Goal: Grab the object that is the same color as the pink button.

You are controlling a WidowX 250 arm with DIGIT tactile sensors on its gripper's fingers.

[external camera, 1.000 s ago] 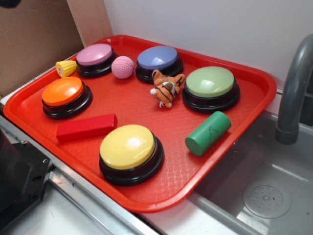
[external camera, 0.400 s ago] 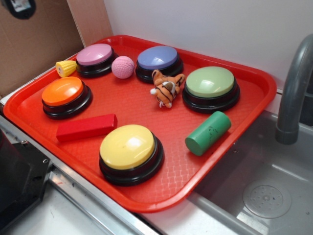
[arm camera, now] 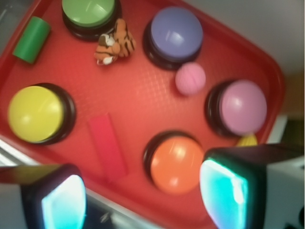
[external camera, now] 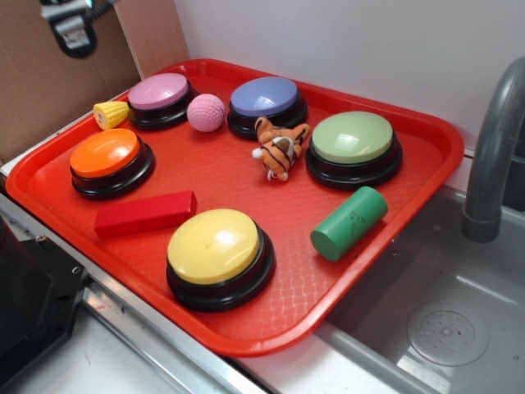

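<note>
The small pink dimpled ball (external camera: 206, 112) lies on the red tray (external camera: 385, 222) between the pink button (external camera: 158, 91) and the blue-purple button (external camera: 264, 97). In the wrist view the ball (arm camera: 190, 78) sits left of the pink button (arm camera: 243, 106). My gripper (external camera: 72, 31) is high at the top left, above and to the left of the tray, far from the ball. In the wrist view the gripper (arm camera: 143, 198) is open and empty, its fingers wide apart over the tray's near edge by the orange button (arm camera: 177, 164).
On the tray: orange button (external camera: 105, 153), yellow button (external camera: 215, 246), green button (external camera: 353, 137), red block (external camera: 145, 213), green cylinder (external camera: 349, 222), toy tiger (external camera: 280, 146), yellow corn piece (external camera: 111, 114). A grey tap (external camera: 492, 148) and sink stand to the right. Cardboard is behind on the left.
My gripper has come down into the top left of the exterior view and moved right. Nothing on the tray has moved.
</note>
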